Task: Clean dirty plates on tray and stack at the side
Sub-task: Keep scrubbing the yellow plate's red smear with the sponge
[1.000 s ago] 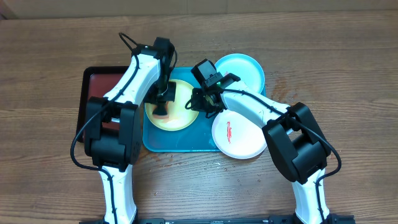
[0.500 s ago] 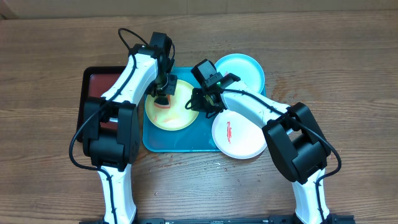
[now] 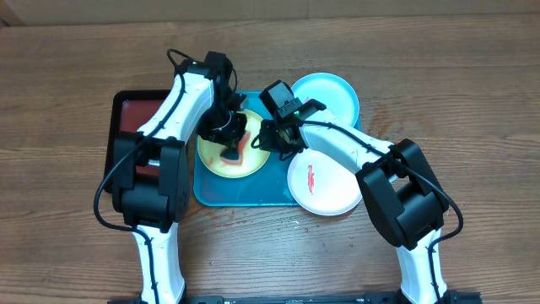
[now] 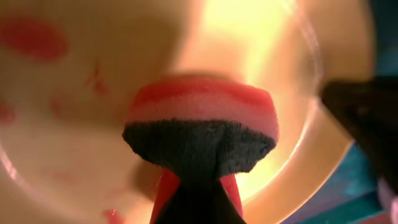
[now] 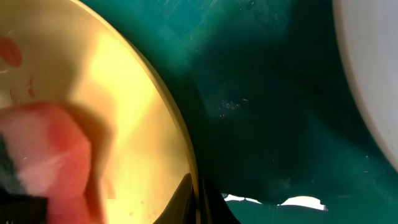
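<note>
The yellow-green plate [image 3: 213,155] lies on the left half of the turquoise tray [image 3: 245,191], with red smears [image 4: 34,38]. My left gripper [image 3: 229,140] is shut on a red and black sponge [image 4: 202,121] and presses it onto this plate. My right gripper [image 3: 272,142] is shut on the plate's right rim [image 5: 180,134], fingers on either side of it. The white plate [image 3: 325,181], with a red smear, rests on the tray's right front corner. The light blue plate [image 3: 329,95] sits at the tray's back right.
A black tray with a red inside [image 3: 126,127] stands left of the turquoise tray, under my left arm. Wooden table [image 3: 472,101] lies all around.
My left gripper has slid the sponge across the yellow-green plate, first toward the back, then rightward and forward toward its middle. My right gripper has stayed on the rim.
</note>
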